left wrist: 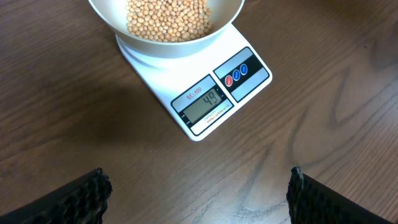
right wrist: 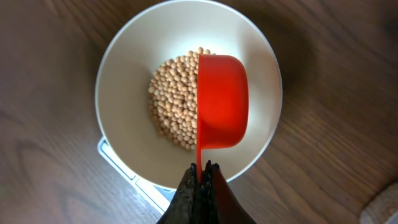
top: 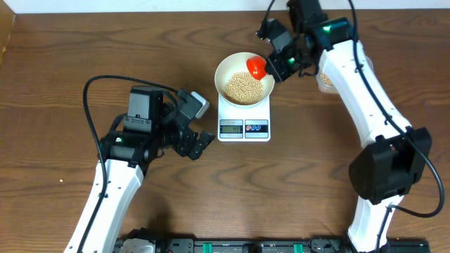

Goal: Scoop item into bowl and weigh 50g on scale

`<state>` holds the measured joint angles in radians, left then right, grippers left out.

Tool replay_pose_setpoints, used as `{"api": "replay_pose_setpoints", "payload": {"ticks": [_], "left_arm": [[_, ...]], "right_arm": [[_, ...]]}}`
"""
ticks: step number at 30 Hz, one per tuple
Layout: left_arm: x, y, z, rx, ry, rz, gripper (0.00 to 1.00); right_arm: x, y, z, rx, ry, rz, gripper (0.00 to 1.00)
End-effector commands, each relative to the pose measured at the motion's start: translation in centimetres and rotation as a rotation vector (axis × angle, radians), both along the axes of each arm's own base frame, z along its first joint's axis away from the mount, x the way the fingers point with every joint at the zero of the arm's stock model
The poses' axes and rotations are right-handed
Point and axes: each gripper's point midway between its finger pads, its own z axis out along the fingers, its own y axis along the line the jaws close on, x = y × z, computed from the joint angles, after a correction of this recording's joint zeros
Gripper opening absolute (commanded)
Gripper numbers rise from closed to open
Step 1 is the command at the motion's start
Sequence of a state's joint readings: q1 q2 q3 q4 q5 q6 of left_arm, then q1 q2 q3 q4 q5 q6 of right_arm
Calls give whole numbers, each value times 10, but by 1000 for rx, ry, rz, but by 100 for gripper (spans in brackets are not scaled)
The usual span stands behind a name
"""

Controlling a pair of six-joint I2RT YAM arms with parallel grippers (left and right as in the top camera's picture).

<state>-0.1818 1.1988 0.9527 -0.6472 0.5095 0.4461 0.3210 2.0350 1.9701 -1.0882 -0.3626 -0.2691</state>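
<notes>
The white bowl [top: 223,70] stands on the white scale [top: 244,128] and holds a heap of tan beans [top: 242,89]. My right gripper [top: 275,67] is shut on the handle of a red scoop [top: 256,66], which hangs over the bowl's right side. In the right wrist view the scoop [right wrist: 222,102] is tipped on its side above the beans [right wrist: 177,102], its handle pinched in the gripper [right wrist: 202,171]. My left gripper [top: 200,140] is open and empty, held above the table left of the scale. Its wrist view shows the display [left wrist: 204,104] reading 49 and the bowl [left wrist: 168,50] above it.
A clear tub [top: 325,79] sits right of the bowl, mostly hidden behind my right arm. Bare wooden table surrounds the scale. The left arm's cable loops over the table at the left.
</notes>
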Motion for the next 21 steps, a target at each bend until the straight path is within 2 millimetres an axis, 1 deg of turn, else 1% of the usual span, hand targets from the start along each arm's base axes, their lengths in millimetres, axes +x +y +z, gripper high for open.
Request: {"api": "replay_pose_setpoints", "payload": {"ticks": [1,6,21], "left_arm": [[-1,0,-3,10,2,-7,93],[-1,0,-3,10,2,-7,93],[-1,0,-3,10,2,-7,93]], "right_arm": [[0,0,33,127,-15,-4,1],[2,-5,36,163,-5,-10,1],[0,1,38,167,-12,3,1]]}}
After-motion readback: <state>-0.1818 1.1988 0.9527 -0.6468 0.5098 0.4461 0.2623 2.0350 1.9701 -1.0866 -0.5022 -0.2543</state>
